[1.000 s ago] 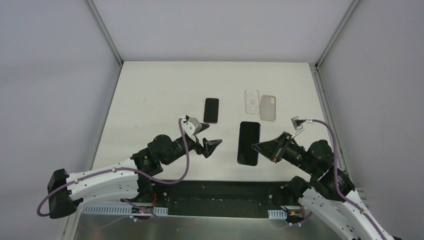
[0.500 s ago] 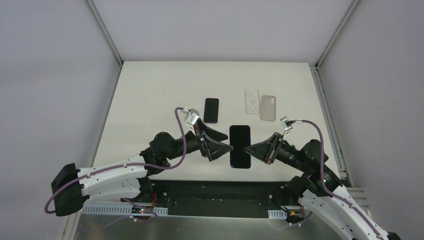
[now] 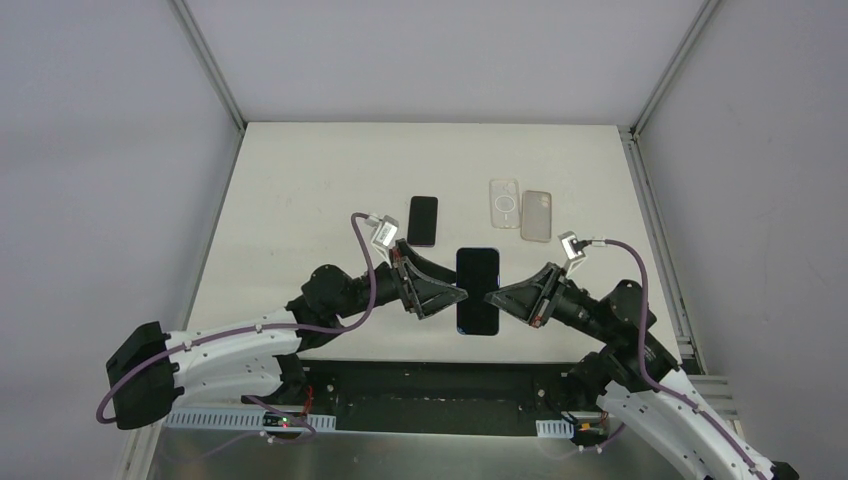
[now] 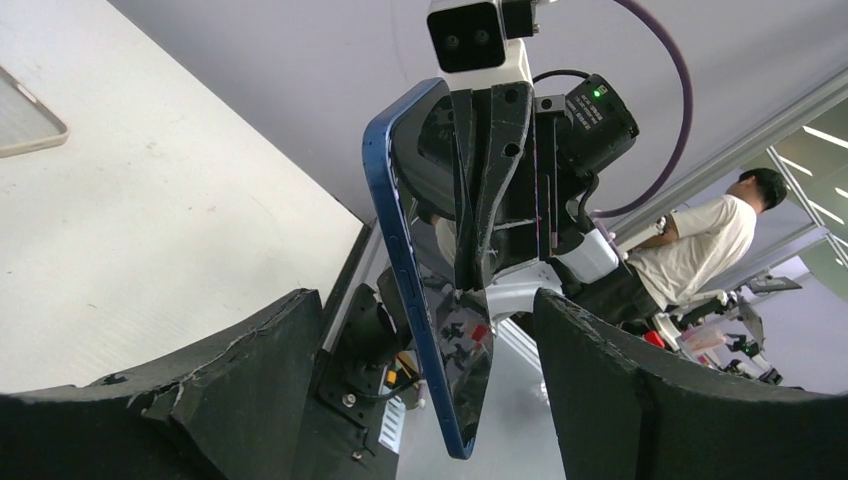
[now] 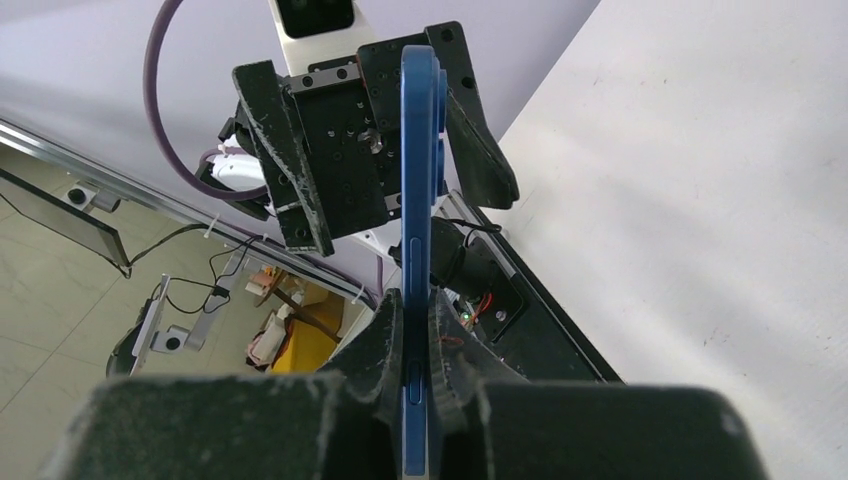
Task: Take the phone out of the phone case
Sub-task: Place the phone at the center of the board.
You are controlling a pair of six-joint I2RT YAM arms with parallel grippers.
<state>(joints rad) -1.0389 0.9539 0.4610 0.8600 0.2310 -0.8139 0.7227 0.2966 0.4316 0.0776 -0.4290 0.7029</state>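
Shifted left since a second ago: phone [image 3: 478,290], pinched by right gripper [image 3: 503,297]; left gripper [image 3: 455,294] spread, straddling it. Lying beyond: one spare phone [image 3: 423,220], one clear case [image 3: 504,204], one tan case [image 3: 537,215].

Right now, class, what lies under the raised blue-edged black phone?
From above, white table shows all around the blue-edged black phone; the patch directly beneath it is hidden.

The phone [image 5: 418,200] is cut off by the right wrist view's bottom edge.

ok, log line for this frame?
right gripper: shut on blue-edged phone, held off table | left gripper: open, straddling phone | small black phone, clear case, beige case: on table
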